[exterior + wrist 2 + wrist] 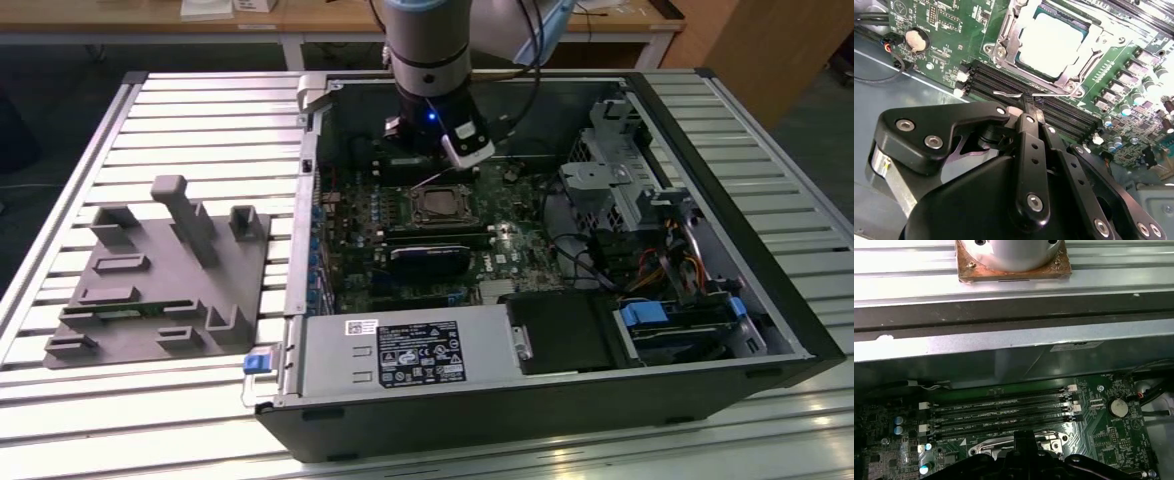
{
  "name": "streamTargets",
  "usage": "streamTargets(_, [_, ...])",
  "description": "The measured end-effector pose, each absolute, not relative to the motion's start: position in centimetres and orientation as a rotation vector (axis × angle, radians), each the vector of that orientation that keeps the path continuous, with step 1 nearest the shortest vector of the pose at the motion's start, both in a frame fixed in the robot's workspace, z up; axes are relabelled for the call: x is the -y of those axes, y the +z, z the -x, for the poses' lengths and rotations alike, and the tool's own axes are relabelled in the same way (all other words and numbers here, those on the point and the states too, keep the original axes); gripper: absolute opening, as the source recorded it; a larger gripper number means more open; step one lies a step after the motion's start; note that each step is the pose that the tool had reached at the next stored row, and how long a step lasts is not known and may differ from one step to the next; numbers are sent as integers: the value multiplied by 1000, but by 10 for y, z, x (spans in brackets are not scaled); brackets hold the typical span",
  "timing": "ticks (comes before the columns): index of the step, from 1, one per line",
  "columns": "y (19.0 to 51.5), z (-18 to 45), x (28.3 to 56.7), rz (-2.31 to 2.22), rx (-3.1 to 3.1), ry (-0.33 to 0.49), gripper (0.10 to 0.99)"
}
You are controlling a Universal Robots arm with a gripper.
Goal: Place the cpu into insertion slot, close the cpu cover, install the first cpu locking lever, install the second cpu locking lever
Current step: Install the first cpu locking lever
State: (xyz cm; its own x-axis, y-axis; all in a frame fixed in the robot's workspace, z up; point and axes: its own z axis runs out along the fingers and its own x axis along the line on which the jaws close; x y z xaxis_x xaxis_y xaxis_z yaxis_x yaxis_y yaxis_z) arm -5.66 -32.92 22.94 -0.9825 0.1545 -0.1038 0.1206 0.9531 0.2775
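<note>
Cpu (pixel 1054 42): lies flat in the insertion slot (pixel 411 206) with its dull metal top facing up. It is square, so it has no long axis, and its edges run parallel to the slot's rim.
Cpu cover (pixel 1004 47): a silvery frame lying down over the cpu's edges. The metal top shows through its square cut-out.
Insertion slot: sits on the green circuit board (pixel 944 20) inside the open computer case (pixel 534 420), which lies on its side on the slatted worktop (pixel 200 120).
Locking lever (pixel 1008 93): a thin silver rod just beside the insertion slot, on the side facing the memory slots (pixel 999 80). Its long axis slants up and away from that edge of the slot.
Hand (pixel 1029 104): hangs from the arm (pixel 427 50) just beside the insertion slot, above the memory slots. The fingers are drawn together, and their tips meet at the lever rod, which shows on either side of them. I cannot tell whether the rod is pinched between them or only touched.
Memory slots: long black strips just beside the insertion slot, with their long axis parallel to its nearest edge.
Coin battery (pixel 916 39): on the board near the insertion slot, past one end of the memory slots.
Grey fixture (pixel 160 270): well apart from the insertion slot, outside the case, toward the exterior view's left.
</note>
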Motion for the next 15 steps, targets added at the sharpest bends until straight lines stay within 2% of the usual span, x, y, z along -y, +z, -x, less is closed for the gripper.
streamTargets(15, [216, 54, 328, -209, -2966, 412, 106])
